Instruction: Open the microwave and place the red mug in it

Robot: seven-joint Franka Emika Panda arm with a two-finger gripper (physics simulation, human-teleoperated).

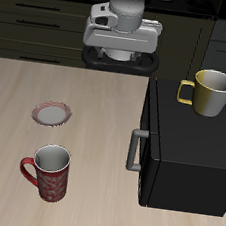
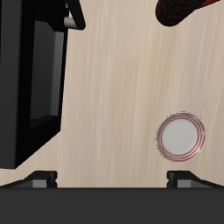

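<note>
Dark cupboards stand behind the pale wooden table [image 1: 95, 113]. The robot's claw [image 1: 119, 57] hangs high over the back edge of the table, and it holds nothing. In the wrist view its two fingertips [image 2: 42, 180] sit far apart, so it is let loose and wide.

The big black box microwave [image 1: 185, 155] sits at one side of the table, and its door is shut. Its grey bar handle [image 1: 134, 151] stands straight up and down on the door, facing the middle of the table. The handle lies toward the front edge from the claw, and lower. I think the claw must come down and forward to reach the handle first.

The small dark red mug [image 1: 50, 172] with a red loop handle stands upright near the front edge, well apart from the microwave. A yellow-olive mug [image 1: 210, 93] sits on top of the microwave. A flat round plate with a red rim [image 1: 52, 114] lies on the table between the claw and the red mug. Nothing blocks the way to the handle.
</note>
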